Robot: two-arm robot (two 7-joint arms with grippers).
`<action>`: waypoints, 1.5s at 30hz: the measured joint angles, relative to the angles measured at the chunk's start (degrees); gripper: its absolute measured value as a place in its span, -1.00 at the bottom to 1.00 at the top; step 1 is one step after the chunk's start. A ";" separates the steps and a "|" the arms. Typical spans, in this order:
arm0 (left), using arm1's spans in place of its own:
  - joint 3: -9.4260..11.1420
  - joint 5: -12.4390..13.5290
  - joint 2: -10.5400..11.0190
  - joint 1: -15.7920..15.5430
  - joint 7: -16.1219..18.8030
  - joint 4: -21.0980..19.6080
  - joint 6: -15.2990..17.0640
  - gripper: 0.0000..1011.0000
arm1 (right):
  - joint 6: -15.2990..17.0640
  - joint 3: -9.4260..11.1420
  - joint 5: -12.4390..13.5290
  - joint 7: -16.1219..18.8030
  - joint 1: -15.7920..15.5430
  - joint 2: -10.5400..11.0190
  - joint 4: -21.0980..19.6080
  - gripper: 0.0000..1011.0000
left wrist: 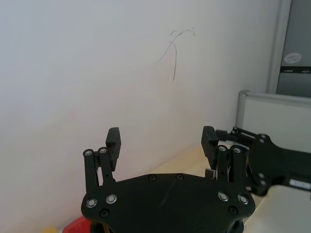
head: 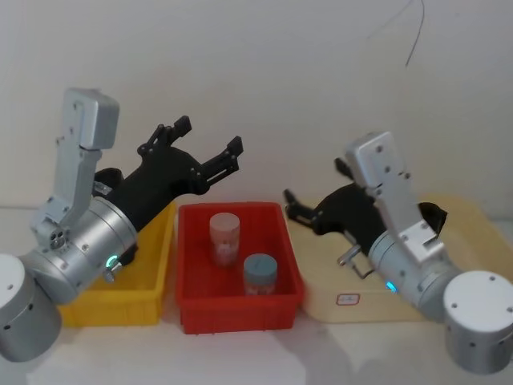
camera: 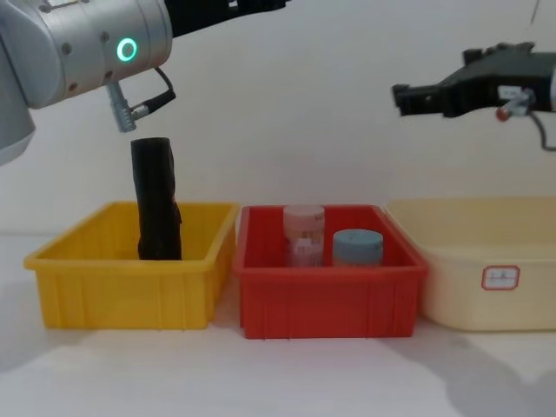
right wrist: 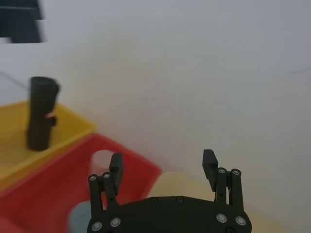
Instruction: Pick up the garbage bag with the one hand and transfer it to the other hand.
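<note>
white label (camera: 499, 277) on cream bin (camera: 447, 291), text unreadable

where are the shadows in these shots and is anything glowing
Chest view: soft, faint shadows spread on the table in front of the yellow bin and red bin; the green ring on the left arm glows brightly. Head view: a pale shadow lies before the red bin; a small blue light shines on the right arm.

**Arm and claw finish**

Thick silver casing on left arm (head: 88, 233) and right arm (head: 417, 257), pale end caps (head: 479, 303). Green ring (camera: 127, 49) left, blue ring (head: 390, 286) right. Black left claw (left wrist: 161, 136) and right claw (right wrist: 163, 162), silver screws (left wrist: 111, 198). Grey cable (camera: 148, 102) at left elbow.
</note>
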 joint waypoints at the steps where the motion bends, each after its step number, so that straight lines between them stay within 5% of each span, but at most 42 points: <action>1: -0.01 0.05 0.09 0.07 0.11 -0.06 0.03 0.98 | 0.12 -0.20 0.03 0.26 -0.21 -0.06 -0.22 0.98; 23: -0.11 1.31 1.17 1.18 2.25 -0.46 1.03 0.98 | 3.40 -2.38 6.20 6.48 -6.47 -1.77 -2.12 0.98; 45: -0.11 1.52 1.31 1.35 2.59 -0.48 1.19 0.98 | 4.20 -2.24 9.05 7.43 -2.63 -3.51 7.00 0.98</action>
